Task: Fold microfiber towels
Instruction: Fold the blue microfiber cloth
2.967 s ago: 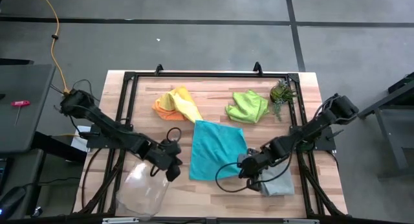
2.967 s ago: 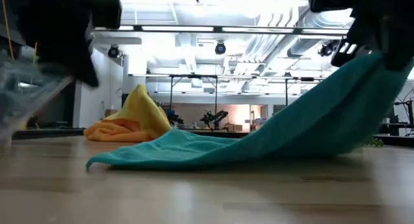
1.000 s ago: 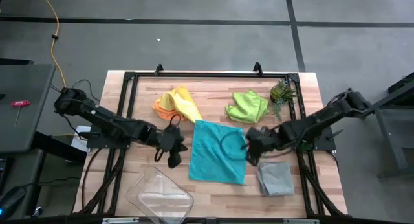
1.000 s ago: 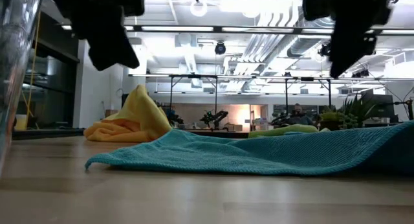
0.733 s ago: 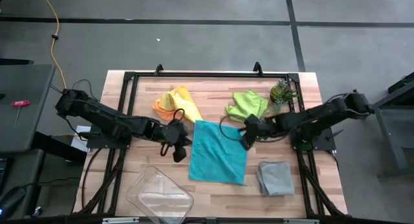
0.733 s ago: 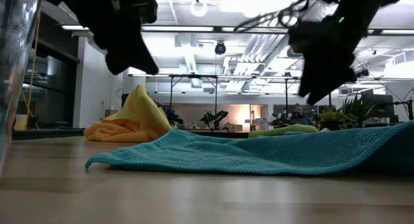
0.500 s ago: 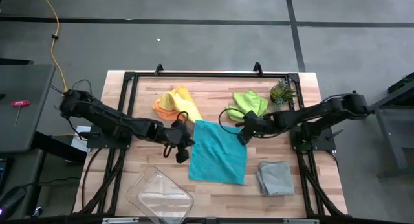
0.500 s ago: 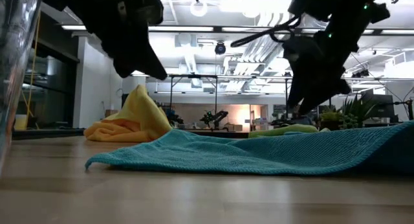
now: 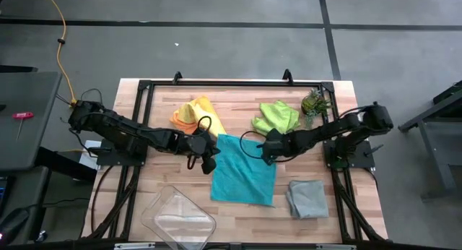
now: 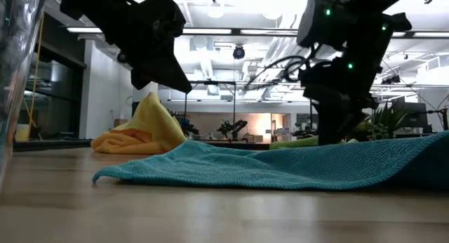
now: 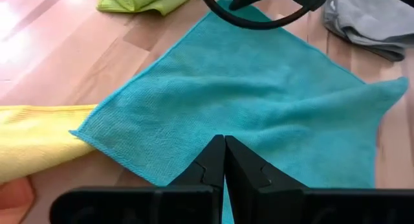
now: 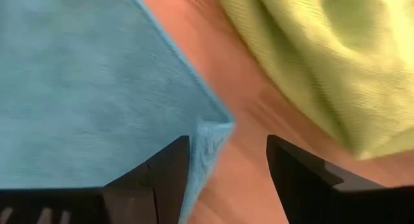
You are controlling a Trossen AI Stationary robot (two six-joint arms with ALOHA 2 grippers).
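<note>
Teal towel [image 9: 244, 170] lies spread flat mid-worktop [image 9: 238, 98]. Your left gripper [image 9: 208, 160] hovers over its left edge, jaws pressed together, empty. Your right gripper [image 12: 226, 153] sits over the far-right corner, jaws spread astride the edge, beside the green towel [image 9: 276, 118].

We see the teal towel [image 9: 244, 170] as soft matt cloth with a fine looped, slightly fuzzy weave and a stitched hem, and the lime green towel [image 12: 330, 68] shows the same napped knit texture. The table [image 9: 238, 95] we read as pale wood planks with a smooth, faintly satin finish. The tray [image 9: 178, 220] looks like clear glossy plastic, and the gripper fingers [image 11: 213, 164] like smooth matt black plastic.
</note>
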